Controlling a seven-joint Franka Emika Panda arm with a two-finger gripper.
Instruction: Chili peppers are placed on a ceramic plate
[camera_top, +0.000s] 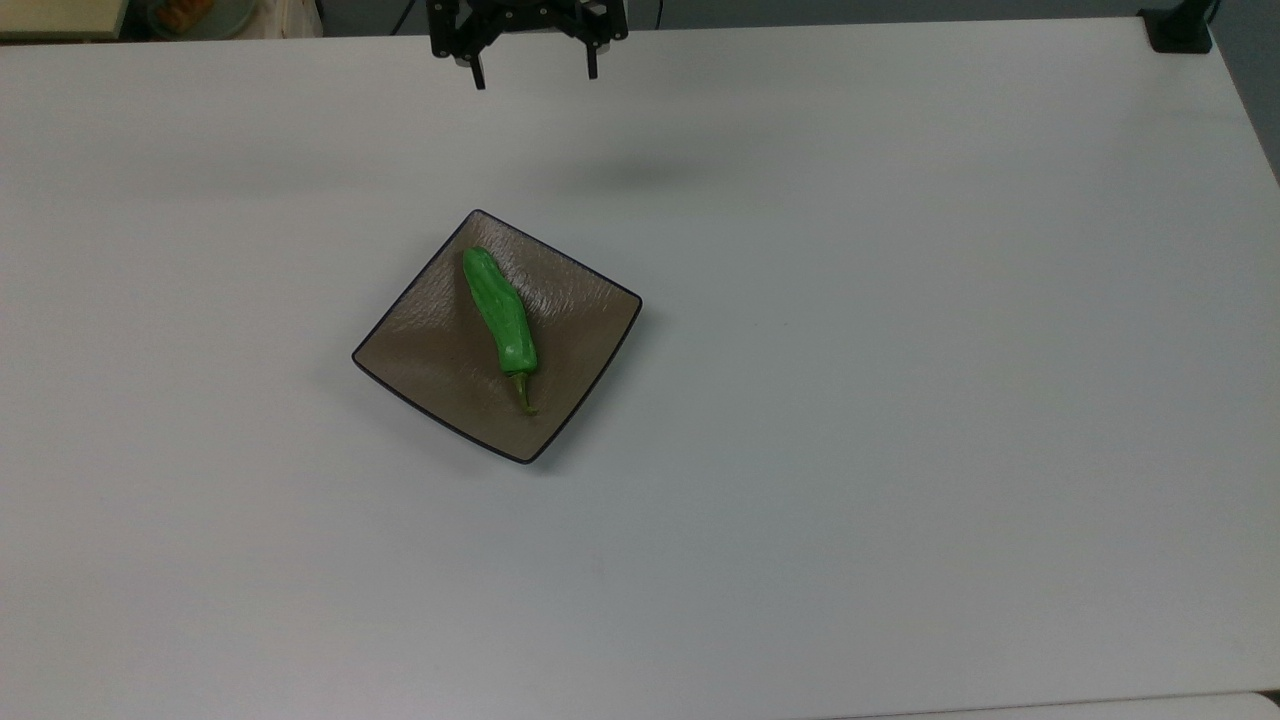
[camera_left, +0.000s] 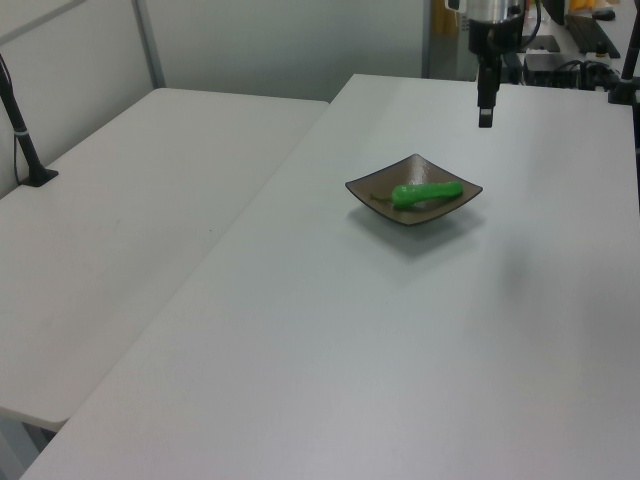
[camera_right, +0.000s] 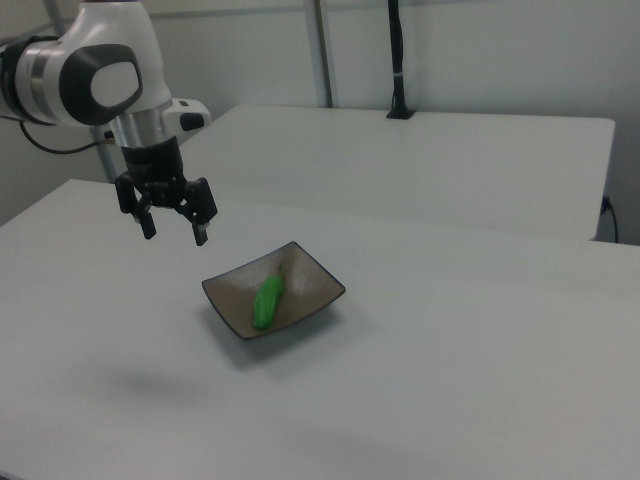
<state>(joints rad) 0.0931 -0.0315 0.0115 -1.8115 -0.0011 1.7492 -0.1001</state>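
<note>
The right view shows the arm (camera_right: 90, 80) above the empty, spread gripper (camera_right: 174, 232); pepper (camera_top: 500, 312) on plate (camera_top: 420, 340).

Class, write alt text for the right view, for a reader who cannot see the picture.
A green chili pepper lies inside a square brown ceramic plate on a white table. To the right view's left of the plate, the robot arm's open gripper hangs above the table, holding nothing, apart from plate and pepper. A second white table stands behind.

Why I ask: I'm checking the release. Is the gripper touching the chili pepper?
Apart. The right view shows the open gripper in the air, up and to the right view's left of the chili pepper lying on the ceramic plate.
</note>
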